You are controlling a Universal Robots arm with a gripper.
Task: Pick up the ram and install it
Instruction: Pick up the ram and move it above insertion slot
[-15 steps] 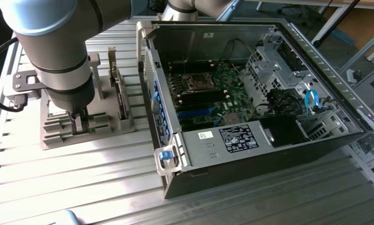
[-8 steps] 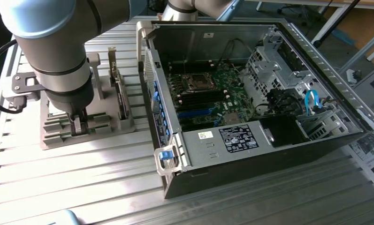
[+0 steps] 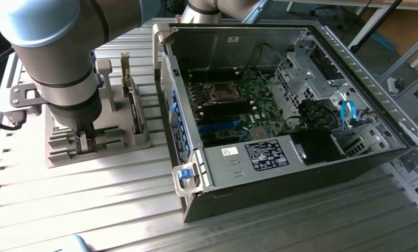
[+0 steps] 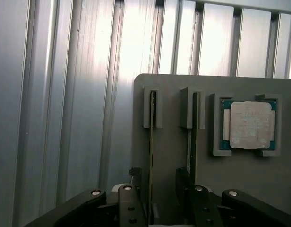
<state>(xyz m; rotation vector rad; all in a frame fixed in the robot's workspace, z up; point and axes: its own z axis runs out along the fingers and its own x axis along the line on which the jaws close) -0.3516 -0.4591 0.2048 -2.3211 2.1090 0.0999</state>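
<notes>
Between the spread fingers [image 4: 131,208] stands the ram [image 4: 153,142], upright in its holder [image 4: 174,94].

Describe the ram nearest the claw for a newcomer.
Find the grey holder beside the PC case. Two thin sticks stand on edge in it; the ram is the one farther from the square CPU, lined up with the open claw.

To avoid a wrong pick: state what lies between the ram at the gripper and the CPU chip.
In the wrist view, the second ram stick, on edge in the gray holder, stands between the ram and the CPU chip.
</notes>
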